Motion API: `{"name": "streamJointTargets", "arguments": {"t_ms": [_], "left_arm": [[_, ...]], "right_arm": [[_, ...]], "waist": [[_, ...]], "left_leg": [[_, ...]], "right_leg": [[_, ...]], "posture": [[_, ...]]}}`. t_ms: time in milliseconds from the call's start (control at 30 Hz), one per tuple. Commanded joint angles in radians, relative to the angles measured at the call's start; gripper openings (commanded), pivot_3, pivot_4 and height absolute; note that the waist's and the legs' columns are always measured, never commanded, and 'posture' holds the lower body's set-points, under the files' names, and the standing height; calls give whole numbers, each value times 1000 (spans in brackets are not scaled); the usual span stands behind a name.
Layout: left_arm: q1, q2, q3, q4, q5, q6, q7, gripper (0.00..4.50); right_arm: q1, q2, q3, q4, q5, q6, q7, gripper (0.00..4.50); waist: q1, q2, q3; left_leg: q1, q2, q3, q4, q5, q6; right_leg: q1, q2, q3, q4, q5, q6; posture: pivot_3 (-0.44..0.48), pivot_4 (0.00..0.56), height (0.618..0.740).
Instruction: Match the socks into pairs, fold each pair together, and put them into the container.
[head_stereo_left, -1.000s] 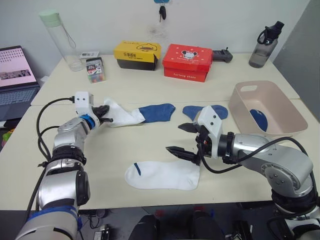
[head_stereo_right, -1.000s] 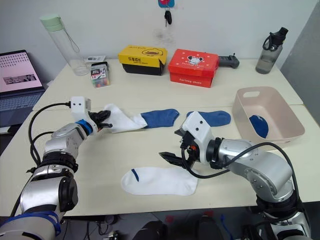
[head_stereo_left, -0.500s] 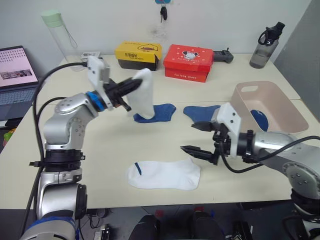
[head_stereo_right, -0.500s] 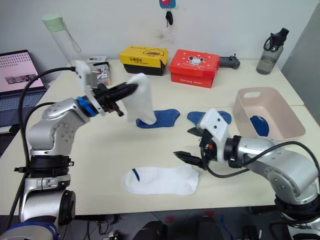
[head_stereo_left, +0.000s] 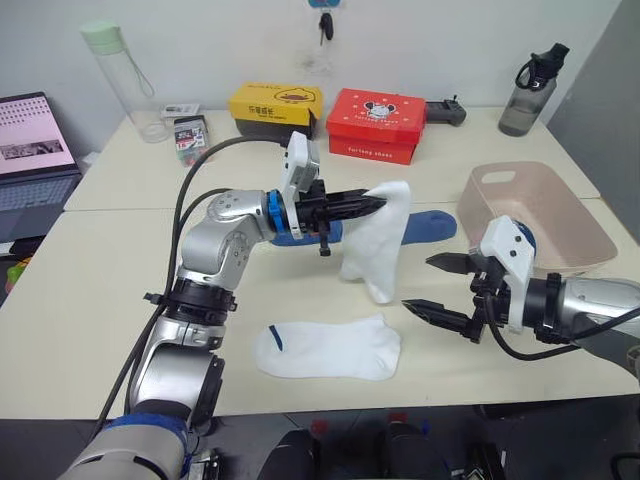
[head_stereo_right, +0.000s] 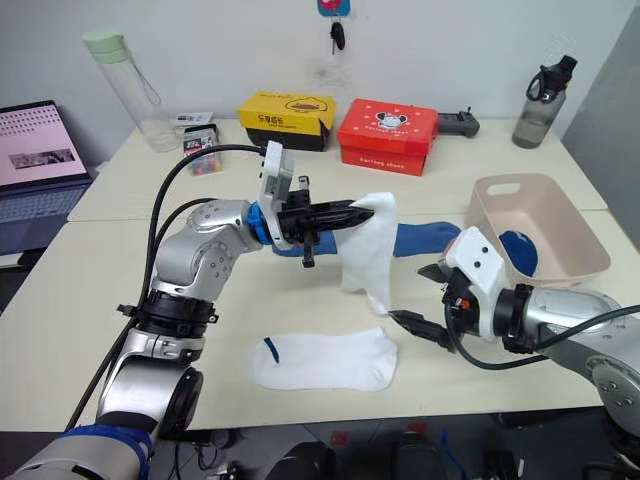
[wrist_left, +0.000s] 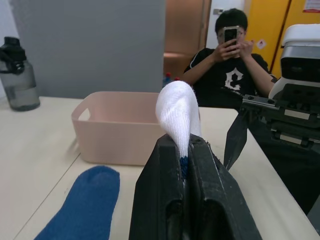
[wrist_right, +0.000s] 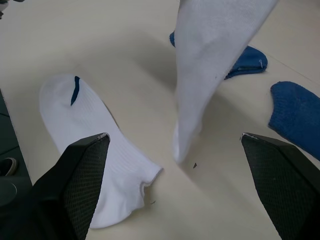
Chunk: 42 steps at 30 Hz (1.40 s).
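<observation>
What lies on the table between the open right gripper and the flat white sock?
Nothing: in the right wrist view, the right gripper looks over bare table beside the flat white sock. The hanging white sock, held by the left gripper, dangles just beyond.

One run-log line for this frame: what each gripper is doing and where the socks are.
left gripper: shut on hanging white fabric sock | right gripper: open, empty | second white sock: flat on table | pink-beige plastic basin: blue sock inside
</observation>
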Motion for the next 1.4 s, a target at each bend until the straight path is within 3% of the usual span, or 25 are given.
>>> {"name": "streamJointTargets", "arguments": {"t_ms": [33,300,633,800,933,1400], "left_arm": [[7,6,6,32,31,-36,-1,14],[47,6,23,6,36,-19,28,14],[99,142,70,-115,-14,87,-1,14],[78,266,81,-113,-20,125,-91,14],[-3,335,5,-51,23,115,-226,14],[-84,105,-54,1,39,26,-237,14]], "right_arm": [[8,-12,-27,-32,26,-10,-24,4500],[3,-22,-6,-27,37,-30,-33,4500],[-5,-26,24,-14,45,-62,-28,4500],[-21,-23,48,-5,44,-77,-26,4500],[-32,-16,72,2,43,-87,-30,4500],[9,-58,40,-6,39,-93,-35,4500]], "waist": [[2,0,0],[4,0,0],[3,0,0],[3,0,0],[4,0,0],[3,0,0]], "left_leg": [[0,0,0,0,0,0],[0,-1,-1,1,0,0],[0,0,-1,1,0,0],[0,0,-1,1,0,0],[0,0,-2,1,0,0],[-1,-1,-1,2,0,0]], "right_leg": [[0,0,0,0,0,0],[0,0,0,0,0,0],[0,0,0,0,0,0],[0,0,0,-1,0,0],[0,0,-1,-1,0,0],[0,0,-1,0,0,0]], "posture": [[0,150,726],[0,150,726],[0,150,726],[0,150,726],[0,150,726],[0,150,726]]}}
